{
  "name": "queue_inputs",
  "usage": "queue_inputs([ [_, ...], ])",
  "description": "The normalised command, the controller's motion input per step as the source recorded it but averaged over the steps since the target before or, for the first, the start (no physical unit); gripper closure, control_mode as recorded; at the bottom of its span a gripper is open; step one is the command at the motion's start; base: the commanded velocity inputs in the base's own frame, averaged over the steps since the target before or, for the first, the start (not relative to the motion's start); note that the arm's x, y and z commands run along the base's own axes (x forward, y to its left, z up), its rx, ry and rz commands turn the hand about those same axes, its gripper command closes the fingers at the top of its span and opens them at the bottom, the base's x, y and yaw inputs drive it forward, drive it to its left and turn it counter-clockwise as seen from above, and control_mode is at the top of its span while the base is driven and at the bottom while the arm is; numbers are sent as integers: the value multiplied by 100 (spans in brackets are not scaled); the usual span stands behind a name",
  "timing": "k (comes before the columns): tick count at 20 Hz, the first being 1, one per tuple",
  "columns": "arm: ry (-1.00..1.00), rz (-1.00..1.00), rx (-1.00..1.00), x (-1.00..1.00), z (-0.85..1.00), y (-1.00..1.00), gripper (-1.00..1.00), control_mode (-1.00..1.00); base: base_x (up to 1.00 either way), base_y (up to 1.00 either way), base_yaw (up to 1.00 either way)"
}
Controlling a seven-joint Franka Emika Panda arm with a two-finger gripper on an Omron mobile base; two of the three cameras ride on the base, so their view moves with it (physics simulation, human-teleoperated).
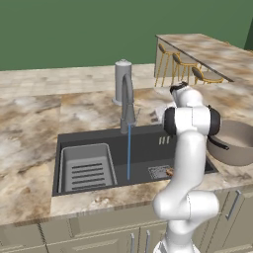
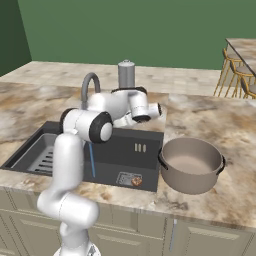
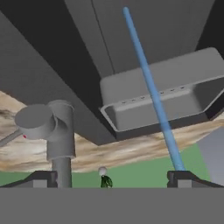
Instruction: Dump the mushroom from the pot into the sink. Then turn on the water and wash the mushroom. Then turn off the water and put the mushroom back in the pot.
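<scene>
A thin blue water stream is pouring from the slim grey gooseneck faucet into the dark rectangular sink, where the tiny brown-orange mushroom is lying on the drain grate. Jaws are hanging released beside the faucet; washing seems underway, and shutting the water off is coming next.

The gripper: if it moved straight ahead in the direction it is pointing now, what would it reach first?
Probably the ribbed tray insert in the sink: the hand view looks straight at it past the open gripper. The blue water stream crosses that line just right of centre and may be met first; depth is unclear.
</scene>
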Motion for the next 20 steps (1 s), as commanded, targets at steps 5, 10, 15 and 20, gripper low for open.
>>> queue_inputs([
  [5,16,0,15,0,-34,-49,-100,-100,0,0,0],
  [10,-1,0,6,9,-54,-3,-100,-100,0,0,0],
  [15,-12,2,4,10,-28,5,-100,-100,0,0,0],
  [20,-24,11,0,12,0,37,-100,-100,0,0,0],
])
